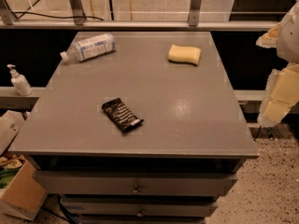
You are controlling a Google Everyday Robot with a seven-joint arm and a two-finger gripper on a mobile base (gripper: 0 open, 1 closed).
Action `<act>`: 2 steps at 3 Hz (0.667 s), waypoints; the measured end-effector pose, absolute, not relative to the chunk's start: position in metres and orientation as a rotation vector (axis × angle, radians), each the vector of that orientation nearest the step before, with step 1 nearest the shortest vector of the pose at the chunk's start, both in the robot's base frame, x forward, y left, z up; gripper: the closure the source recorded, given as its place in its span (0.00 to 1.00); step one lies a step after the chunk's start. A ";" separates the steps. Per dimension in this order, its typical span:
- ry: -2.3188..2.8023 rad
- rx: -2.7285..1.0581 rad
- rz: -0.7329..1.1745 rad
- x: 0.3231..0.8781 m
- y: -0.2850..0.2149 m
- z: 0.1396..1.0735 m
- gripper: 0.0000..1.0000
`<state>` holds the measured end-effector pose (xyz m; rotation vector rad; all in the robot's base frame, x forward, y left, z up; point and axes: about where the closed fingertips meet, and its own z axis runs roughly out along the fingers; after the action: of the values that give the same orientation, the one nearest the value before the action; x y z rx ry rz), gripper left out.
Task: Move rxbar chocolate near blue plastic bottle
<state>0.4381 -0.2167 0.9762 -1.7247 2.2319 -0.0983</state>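
My gripper (280, 78) hangs beyond the right edge of the table (196, 120), wide open. The snack bar (122, 115) lies flat near the front, well apart from the bottle (88, 47) lying at the far left corner.

Your grey table (187, 120): rxbar chocolate (122, 115); behind it, blue plastic bottle (88, 47) lying left, sponge (184, 54) right; gripper (279, 94) far right, off-table.

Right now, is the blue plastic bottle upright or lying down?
Lying down: the blue plastic bottle rests flat on the table, far left, cap leftward. The gripper is off its right edge.
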 end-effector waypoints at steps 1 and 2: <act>2.232 -1.725 -0.098 0.438 -0.217 0.976 0.00; 2.208 -1.727 -0.058 0.452 -0.205 0.958 0.00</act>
<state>0.4521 -0.2047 0.9579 -1.7272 2.2085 -0.0579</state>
